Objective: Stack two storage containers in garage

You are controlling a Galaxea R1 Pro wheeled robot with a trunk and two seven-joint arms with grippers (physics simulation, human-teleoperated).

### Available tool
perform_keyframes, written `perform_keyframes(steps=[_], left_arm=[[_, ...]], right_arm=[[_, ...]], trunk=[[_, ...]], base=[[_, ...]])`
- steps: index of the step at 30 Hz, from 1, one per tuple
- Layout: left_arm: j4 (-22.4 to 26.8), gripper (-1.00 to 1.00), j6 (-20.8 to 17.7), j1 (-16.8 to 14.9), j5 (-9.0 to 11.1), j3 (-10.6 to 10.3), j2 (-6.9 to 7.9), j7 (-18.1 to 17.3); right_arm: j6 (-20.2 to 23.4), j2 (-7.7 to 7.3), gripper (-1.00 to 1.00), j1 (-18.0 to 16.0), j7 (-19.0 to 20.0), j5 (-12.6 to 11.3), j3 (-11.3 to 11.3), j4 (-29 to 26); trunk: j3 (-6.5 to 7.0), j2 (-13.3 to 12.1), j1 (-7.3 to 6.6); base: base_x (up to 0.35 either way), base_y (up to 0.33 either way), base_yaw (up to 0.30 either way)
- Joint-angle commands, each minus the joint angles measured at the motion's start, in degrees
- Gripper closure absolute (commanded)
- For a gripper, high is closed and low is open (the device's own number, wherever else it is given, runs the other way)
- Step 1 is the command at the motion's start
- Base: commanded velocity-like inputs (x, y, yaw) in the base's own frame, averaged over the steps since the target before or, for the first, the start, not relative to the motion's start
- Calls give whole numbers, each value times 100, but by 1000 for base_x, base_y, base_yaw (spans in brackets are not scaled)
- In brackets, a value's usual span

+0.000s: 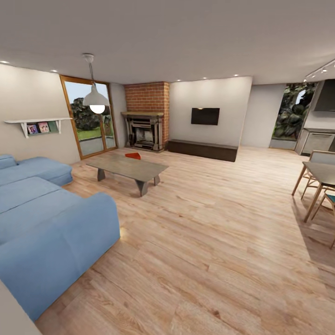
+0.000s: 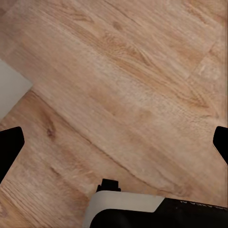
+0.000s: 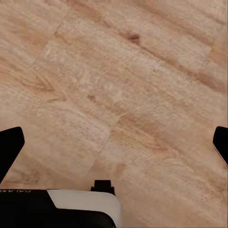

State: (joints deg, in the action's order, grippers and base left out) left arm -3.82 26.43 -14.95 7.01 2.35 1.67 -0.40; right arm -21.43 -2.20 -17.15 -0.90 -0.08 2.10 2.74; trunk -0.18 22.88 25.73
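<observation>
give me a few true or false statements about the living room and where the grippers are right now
1. An orange-red storage container shows past the far edge of the coffee table. True.
2. The left gripper is shut on a container. False: its fingers are spread wide over bare wood floor, holding nothing.
3. The sofa is blue and sits at the left of the head view. True.
4. The fireplace is white marble. False: it is red brick.
5. The right gripper is open above wood planks. True.
6. The television stands on the floor. False: it hangs on the wall above a low dark cabinet.
</observation>
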Motion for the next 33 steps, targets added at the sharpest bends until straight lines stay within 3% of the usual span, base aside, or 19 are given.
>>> perform_keyframes(steps=[1, 33], left_arm=[[-26, -100, 37, -8, 7, 20, -2, -4], [-24, -100, 37, -8, 5, 20, 0, 3]], right_arm=[[-37, 0, -100, -8, -9, 1, 22, 25], [-45, 0, -100, -8, -6, 17, 34, 16]], trunk=[[-2, 4, 6], [-2, 4, 6]], base=[[326, -91, 0], [326, -131, 0]])
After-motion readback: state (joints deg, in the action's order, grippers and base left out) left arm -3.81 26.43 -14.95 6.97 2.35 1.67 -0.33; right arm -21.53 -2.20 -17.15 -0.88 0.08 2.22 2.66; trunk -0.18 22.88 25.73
